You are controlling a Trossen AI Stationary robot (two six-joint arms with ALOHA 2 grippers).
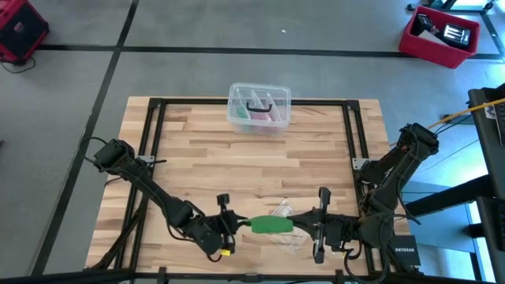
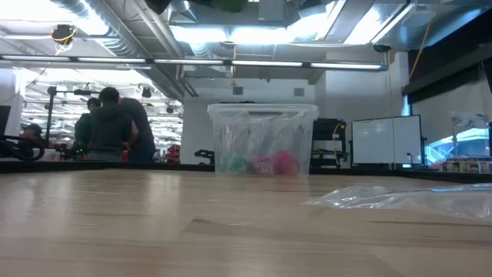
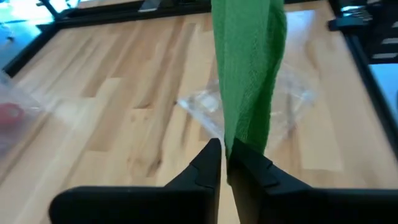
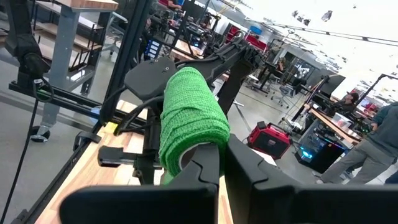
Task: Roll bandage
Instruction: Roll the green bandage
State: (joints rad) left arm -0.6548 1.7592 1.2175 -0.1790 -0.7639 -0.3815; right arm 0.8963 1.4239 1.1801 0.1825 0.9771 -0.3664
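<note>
The bright green bandage [image 1: 272,225] hangs above the table's near edge, stretched between my two grippers. In the left wrist view it is a flat strip [image 3: 249,74] that runs away from my left gripper [image 3: 225,149], which is shut on its end. In the right wrist view it is a thick wound roll [image 4: 189,112] at the tips of my right gripper [image 4: 222,152], which is shut on it. From above, my left gripper [image 1: 234,225] is at the bandage's left end and my right gripper [image 1: 309,226] at its right end. My left gripper pinches the strip's loose end [image 3: 239,140] between its two fingers. The fingers come from the table's left, slanting down, and lie along the strip. The strip runs on toward the other gripper, clear of the table. My right gripper holds the wound roll by its near end [image 4: 186,152], at the fingertips. The fingers come level from the table's right. The roll stands up above the fingers, clear of the table. Whether one finger reaches inside the roll, I cannot tell.
A clear plastic bag [image 1: 286,229] lies on the wood under the bandage. A clear plastic box [image 1: 259,108] with pink and green items stands at the far middle. Black frame rails [image 1: 155,126] run along the table's sides. People stand in the room beyond.
</note>
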